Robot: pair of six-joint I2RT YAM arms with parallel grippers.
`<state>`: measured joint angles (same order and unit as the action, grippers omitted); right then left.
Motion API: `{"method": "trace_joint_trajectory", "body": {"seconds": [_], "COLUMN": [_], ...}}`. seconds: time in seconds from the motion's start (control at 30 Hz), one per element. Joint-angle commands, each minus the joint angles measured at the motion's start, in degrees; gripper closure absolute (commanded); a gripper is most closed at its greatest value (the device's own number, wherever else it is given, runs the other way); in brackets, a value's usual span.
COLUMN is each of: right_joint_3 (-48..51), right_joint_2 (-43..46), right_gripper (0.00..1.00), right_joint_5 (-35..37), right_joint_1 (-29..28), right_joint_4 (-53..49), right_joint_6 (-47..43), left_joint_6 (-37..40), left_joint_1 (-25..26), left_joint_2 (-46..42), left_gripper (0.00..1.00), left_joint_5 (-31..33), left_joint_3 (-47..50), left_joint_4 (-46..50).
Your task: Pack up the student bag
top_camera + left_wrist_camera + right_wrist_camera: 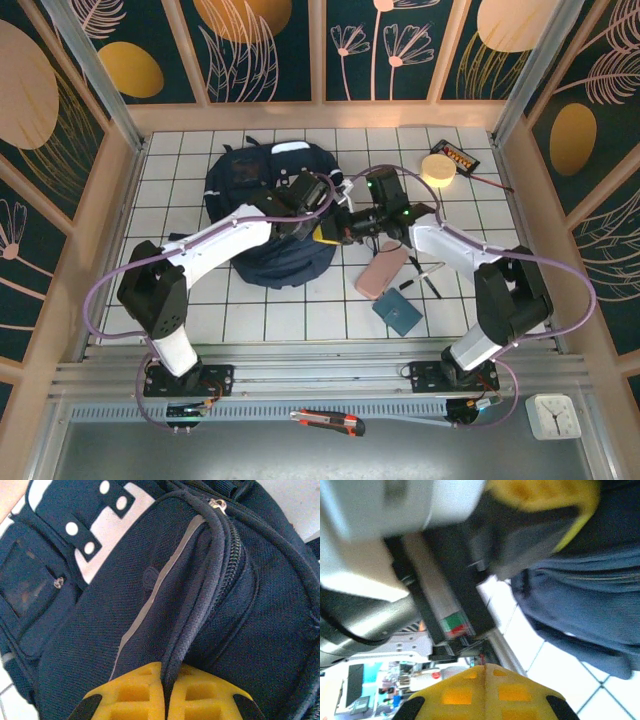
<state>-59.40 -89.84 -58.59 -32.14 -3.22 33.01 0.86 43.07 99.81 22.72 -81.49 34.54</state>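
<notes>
One student bag [238, 182] is lying on the tiled table [300, 320], toward its far side. Of two grippers, the left gripper [165, 682] is pinching a fold of the bag's fabric beside the zipper [235, 565]. The right gripper [484, 672] is hanging near the bag, its fingers pressing together on nothing.

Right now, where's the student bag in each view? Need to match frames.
Top external: student bag centre-left, partly under the left arm.
Left wrist: centre, zipper pull near the top.
Right wrist: blue fabric on the right.
Shared landmark: white tiled table.
</notes>
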Motion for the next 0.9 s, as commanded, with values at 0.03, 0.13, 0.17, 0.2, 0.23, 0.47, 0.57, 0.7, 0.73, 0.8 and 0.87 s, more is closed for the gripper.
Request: {"method": "trace_joint_trajectory", "body": {"seconds": [0.03, 0.13, 0.17, 0.2, 0.23, 0.47, 0.57, 0.7, 0.73, 0.8, 0.87], "right_joint_3": [6.1, 10.4, 11.4, 11.6, 11.8, 18.5, 21.6, 20.3, 19.0, 15.9, 14.1], "right_joint_2": [0.3, 3.0, 4.5, 7.0, 9.8, 19.0, 18.5, 12.4, 10.1, 5.6, 2.8], "right_gripper": [1.0, 1.0, 0.9, 0.7, 0.5, 0.14, 0.14, 0.16, 0.18, 0.22, 0.23], "right_joint_5": [0.3, 5.5, 8.2, 13.3, 18.9, 21.7, 18.0, 16.0, 15.0, 14.5, 16.6], "right_joint_1": [-4.6, -3.4, -2.2, -0.7, 0.3, 9.1, 8.8, 9.2, 9.1, 8.1, 6.4], "right_joint_4": [15.3, 20.8, 19.5, 14.7, 10.1, 15.2, 19.7, 21.5, 21.1, 21.1, 21.5], "right_joint_6": [10.5, 14.1, 13.2, 10.0, 5.5, -22.1, -39.3, -51.0, -51.8, -52.3, -53.6], "left_joint_6": [-7.1, -6.5, -5.9, -5.1, -4.5, -2.7, -1.3, 0.8, 1.1, 1.4, 1.5], "left_joint_1": [-0.5, -0.5, -0.5, -0.5, -0.4, -0.4, -0.5, -0.4, -0.5, -0.5, -0.5], "left_joint_2": [-0.1, -0.1, -0.6, -1.2, -1.2, -5.2, -5.5, -5.3, -5.3, -5.2, -4.8], "left_gripper": [1.0, 1.0, 1.0, 1.0, 1.0, 1.0, 1.0, 1.0, 1.0, 1.0, 1.0], "left_joint_5": [-4.0, -4.0, -4.1, -4.3, -4.9, -6.5, -6.6, -6.4, -6.7, -6.8, -7.1], "left_joint_3": [-3.7, -3.8, -3.4, -2.5, -1.3, 1.6, 1.6, 0.9, 0.8, 0.6, 0.1], "left_joint_4": [-3.8, -3.8, -4.0, -4.4, -5.1, -6.4, -6.3, -5.4, -5.1, -5.1, -5.0]}}
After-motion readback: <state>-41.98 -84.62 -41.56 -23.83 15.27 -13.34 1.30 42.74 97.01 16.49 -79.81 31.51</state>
